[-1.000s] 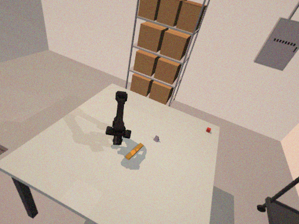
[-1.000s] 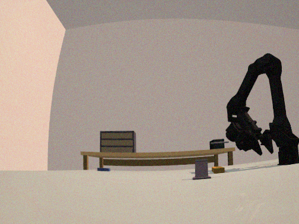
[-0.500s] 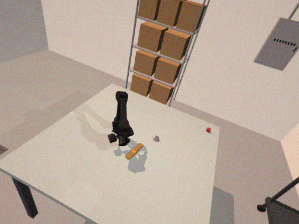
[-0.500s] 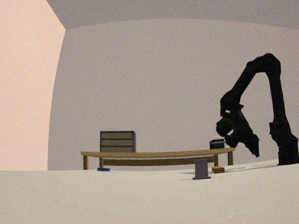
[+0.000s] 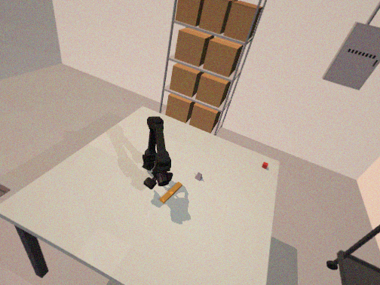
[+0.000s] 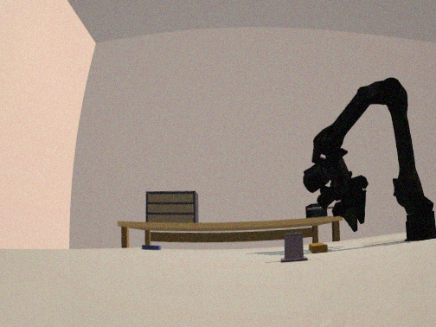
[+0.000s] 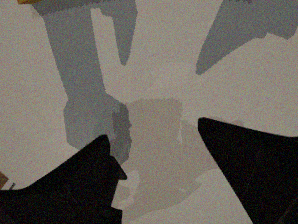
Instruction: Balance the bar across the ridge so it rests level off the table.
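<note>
Bar (image 5: 170,192), orange, flat on table (image 5: 94,211), just short of small grey ridge (image 5: 198,176). Gripper (image 5: 155,182) beside bar's near side, above it, jaws parted, holding nothing.
</note>
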